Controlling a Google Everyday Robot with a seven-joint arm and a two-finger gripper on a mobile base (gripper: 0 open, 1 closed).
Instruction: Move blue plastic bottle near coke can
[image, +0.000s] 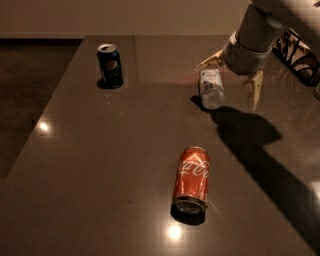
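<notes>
Judging from the layout: grasp approach, bottle (211, 89) not yet gripped. Dark surface (75, 150) carries everything. Pincer (232, 75) hangs at far right, just above the bottle's far end, fingers spread wide, holding nothing. Red coke can (191, 180) lies on its side near the front, well apart from the bottle. Bottle lies flat, right of centre, long axis running roughly away from the camera, near parallel with the coke can. Narrow end looks to point away, not certain. Next move: drop, close across the short axis, lift, carry forward to beside the coke can.
</notes>
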